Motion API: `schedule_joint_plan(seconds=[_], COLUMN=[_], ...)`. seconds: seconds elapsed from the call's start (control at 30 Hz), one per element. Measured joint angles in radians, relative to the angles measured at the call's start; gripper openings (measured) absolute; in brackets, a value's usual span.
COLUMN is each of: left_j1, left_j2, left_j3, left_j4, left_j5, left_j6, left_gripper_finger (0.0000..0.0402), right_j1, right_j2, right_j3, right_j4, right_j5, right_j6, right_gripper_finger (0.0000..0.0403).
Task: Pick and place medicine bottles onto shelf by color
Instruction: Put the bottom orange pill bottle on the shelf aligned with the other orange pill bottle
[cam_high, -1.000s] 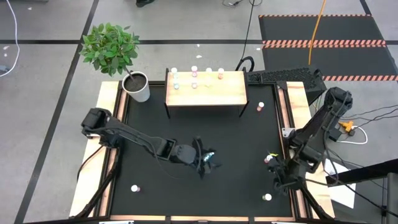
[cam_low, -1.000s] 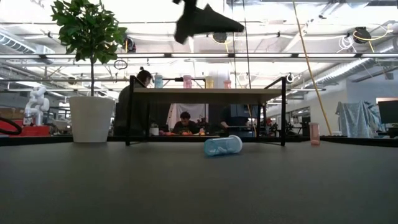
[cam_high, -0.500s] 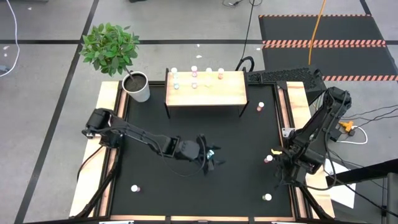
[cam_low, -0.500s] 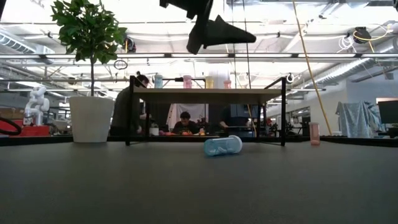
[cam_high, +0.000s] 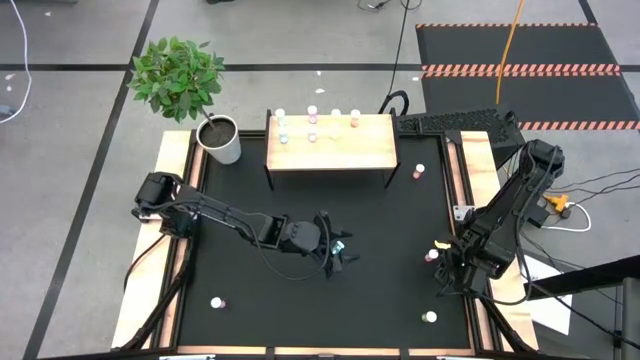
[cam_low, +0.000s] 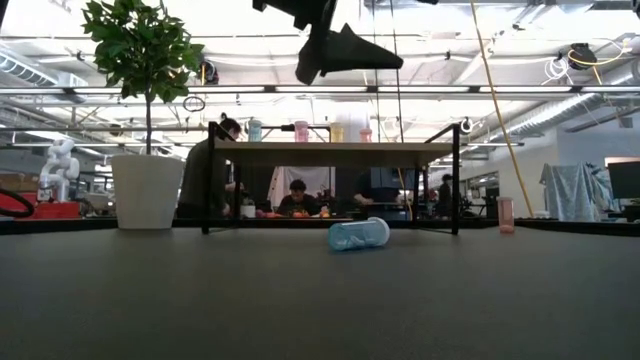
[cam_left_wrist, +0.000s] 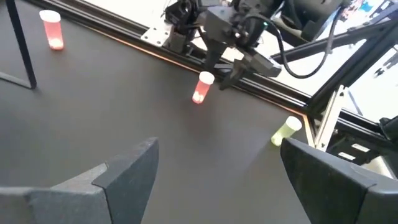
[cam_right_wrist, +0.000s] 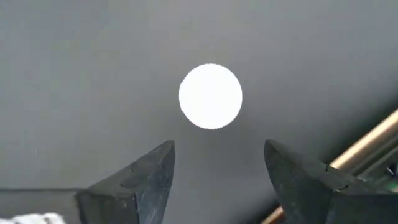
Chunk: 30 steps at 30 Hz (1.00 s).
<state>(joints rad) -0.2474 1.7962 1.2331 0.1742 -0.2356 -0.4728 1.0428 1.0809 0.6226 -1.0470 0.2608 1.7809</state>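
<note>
Bottle position relative to each gripper decides the next move. The teal bottle (cam_low: 358, 234) lies on its side at mid-table, nearer than the shelf (cam_high: 350, 150). In the low view its long axis runs left to right, with the white cap to the right. The left gripper (cam_high: 333, 256) hangs well above it and almost directly overhead, with fingers (cam_left_wrist: 130, 168) spread wide and nothing between them. The left wrist view does not show the teal bottle at all, so it probably sits under the gripper, out of that camera's sight. A straight descent looks like the likely approach. The jaws would have to close across the bottle's short width, not along its length.

The right gripper (cam_high: 446, 276) hovers near the right edge of the table, just beside an upright pink bottle (cam_high: 432, 255). Its fingers (cam_right_wrist: 149, 171) are also spread and hold nothing. The right wrist view looks straight down on a round white cap (cam_right_wrist: 211, 96) that lies just ahead of the fingertips, not between them. This is probably the pink bottle's cap. If so, its axis is vertical, and the gripper would need a small shift forward before dropping.

The left arm is the nearer one for the teal bottle, the right arm for the pink one. The shelf stands at the far side, well apart from both grippers, and a few bottles (cam_high: 312, 137) are already on its top.
</note>
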Motion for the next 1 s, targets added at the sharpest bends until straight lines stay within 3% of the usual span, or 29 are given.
schedule_joint_plan(seconds=[0.27, 0.7, 1.0], left_j1=[-0.001, -0.001, -0.001], left_j2=[0.000, 0.000, 0.000], left_j3=[0.000, 0.000, 0.000], left_j4=[-0.008, -0.023, -0.022], left_j5=[0.003, 0.003, 0.003], left_j6=[-0.001, 0.005, 0.031], left_gripper_finger=[0.0337, 0.0337, 0.0337], right_j1=[0.000, -0.019, -0.069], right_j2=[0.020, 0.053, 0.053], right_j3=[-0.010, -0.011, -0.020], right_j4=[0.013, 0.005, 0.018], right_j5=[0.075, 0.105, 0.105], right_j6=[0.043, 0.010, -0.057], right_gripper_finger=[0.0240, 0.0238, 0.0193])
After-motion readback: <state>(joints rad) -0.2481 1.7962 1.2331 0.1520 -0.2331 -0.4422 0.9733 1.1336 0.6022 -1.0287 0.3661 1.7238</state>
